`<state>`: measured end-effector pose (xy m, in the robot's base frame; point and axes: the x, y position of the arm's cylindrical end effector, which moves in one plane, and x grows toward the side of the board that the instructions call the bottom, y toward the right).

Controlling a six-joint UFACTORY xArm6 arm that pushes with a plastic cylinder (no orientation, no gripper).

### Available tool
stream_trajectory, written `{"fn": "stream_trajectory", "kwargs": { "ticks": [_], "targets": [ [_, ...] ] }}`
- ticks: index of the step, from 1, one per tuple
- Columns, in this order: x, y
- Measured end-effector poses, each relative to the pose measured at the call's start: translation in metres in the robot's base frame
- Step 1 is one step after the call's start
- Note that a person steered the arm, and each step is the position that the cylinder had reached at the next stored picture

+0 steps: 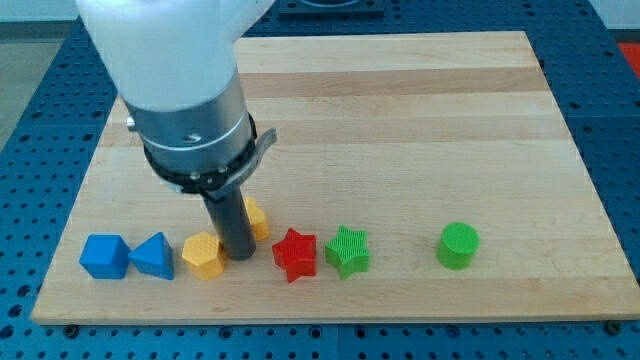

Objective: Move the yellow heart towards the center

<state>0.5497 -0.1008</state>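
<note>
The yellow heart lies near the view's bottom left of the wooden board, mostly hidden behind my rod. My tip rests on the board just below and to the left of the heart, seeming to touch it. A yellow hexagon block sits right next to the tip on its left. A red star lies just right of the tip.
A blue cube and a blue triangular block lie at the bottom left. A green star sits right of the red star. A green cylinder stands further right. The blocks form a row near the board's bottom edge.
</note>
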Motion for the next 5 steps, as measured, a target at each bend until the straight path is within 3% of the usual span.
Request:
{"fn": "stream_trajectory", "kwargs": {
  "ticks": [3, 5],
  "targets": [
    [-0.076, 0.002],
    [-0.103, 0.052]
  ]
}}
